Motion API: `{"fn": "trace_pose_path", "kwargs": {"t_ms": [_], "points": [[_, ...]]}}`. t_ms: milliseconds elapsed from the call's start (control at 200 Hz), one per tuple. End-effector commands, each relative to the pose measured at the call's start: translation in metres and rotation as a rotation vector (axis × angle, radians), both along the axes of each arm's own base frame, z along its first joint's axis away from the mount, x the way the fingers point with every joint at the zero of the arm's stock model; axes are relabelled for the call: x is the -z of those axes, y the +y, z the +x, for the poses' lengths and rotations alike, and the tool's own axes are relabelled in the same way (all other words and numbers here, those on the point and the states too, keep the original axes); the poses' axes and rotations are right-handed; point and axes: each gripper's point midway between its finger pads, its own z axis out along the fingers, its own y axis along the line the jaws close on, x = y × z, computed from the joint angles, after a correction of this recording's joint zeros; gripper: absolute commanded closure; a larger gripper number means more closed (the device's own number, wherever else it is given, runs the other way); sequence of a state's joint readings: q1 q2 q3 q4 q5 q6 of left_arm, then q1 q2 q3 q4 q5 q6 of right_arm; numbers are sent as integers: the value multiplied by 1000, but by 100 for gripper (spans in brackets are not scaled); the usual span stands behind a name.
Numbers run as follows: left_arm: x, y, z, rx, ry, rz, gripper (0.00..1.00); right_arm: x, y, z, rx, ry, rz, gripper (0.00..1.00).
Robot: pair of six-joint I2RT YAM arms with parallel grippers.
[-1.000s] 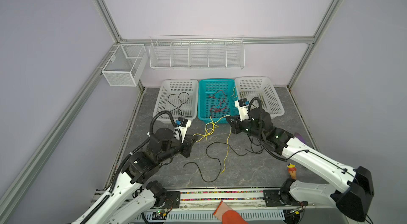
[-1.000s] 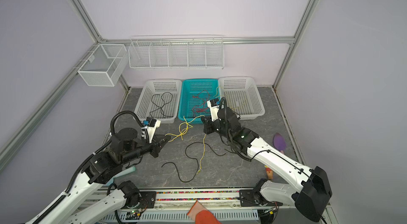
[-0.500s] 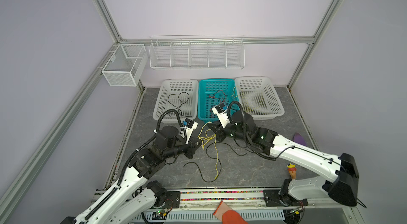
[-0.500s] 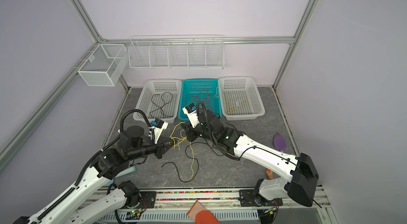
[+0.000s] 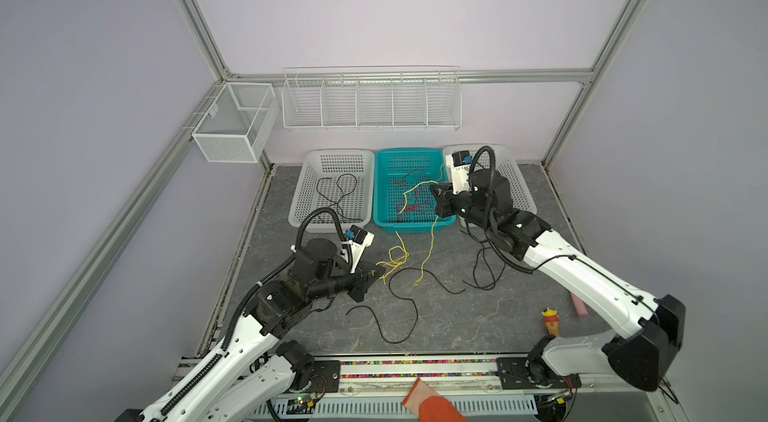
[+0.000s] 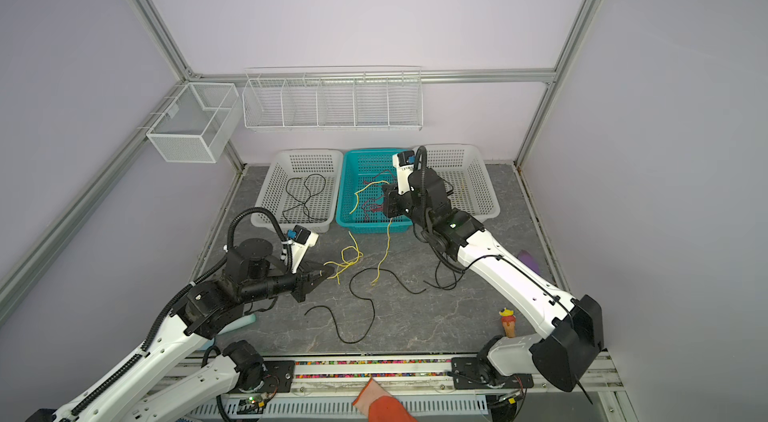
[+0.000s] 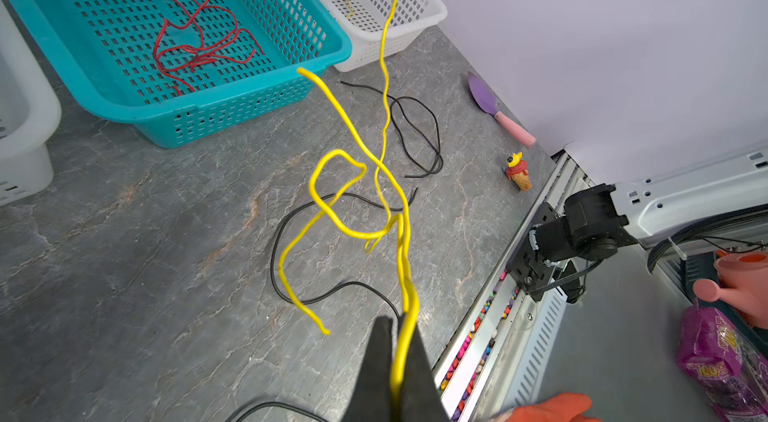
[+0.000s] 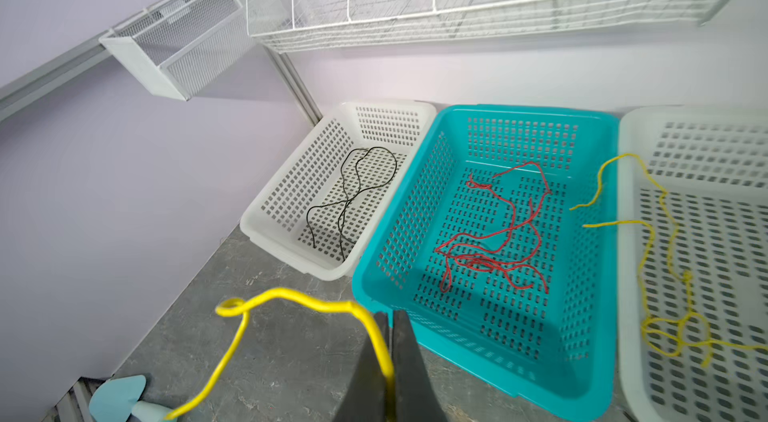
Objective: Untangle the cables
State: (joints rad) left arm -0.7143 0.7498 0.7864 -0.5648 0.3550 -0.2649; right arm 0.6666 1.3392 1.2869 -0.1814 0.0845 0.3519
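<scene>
Easing them apart slowly suits this: left gripper (image 7: 397,328) clamps the looped yellow cable (image 7: 405,274), right gripper (image 8: 390,316) clamps the hanging yellow cable (image 7: 384,67), and they possibly cross midway.

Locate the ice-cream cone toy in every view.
In a top view: ice-cream cone toy at lower right, by the front rail.
In a top view: again lower right, by the rail.
Left wrist: in view, beside the rail.
Right wrist: not in it.
Shared landmark: teal basket, seen in all four.
</scene>
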Motion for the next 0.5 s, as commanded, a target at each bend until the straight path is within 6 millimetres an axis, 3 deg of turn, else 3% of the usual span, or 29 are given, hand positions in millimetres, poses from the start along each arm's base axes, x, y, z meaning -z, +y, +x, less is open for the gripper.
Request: {"fn": "trace_pose_path", "kwargs": {"t_ms": [0,175,360,495], "points": [[5,9,4,-30,-15,55,100,-49,-40,-7,78,-63,52,94],[11,25,14,-93,-47,182,100,-96,-99,0,246,-155,11,94],[11,41,23,-175,-107,215,100,-107,-175,40,543,-187,-85,94],[9,49,26,-225,-144,201,100,-114,-202,73,668,-213,-136,94]]}}
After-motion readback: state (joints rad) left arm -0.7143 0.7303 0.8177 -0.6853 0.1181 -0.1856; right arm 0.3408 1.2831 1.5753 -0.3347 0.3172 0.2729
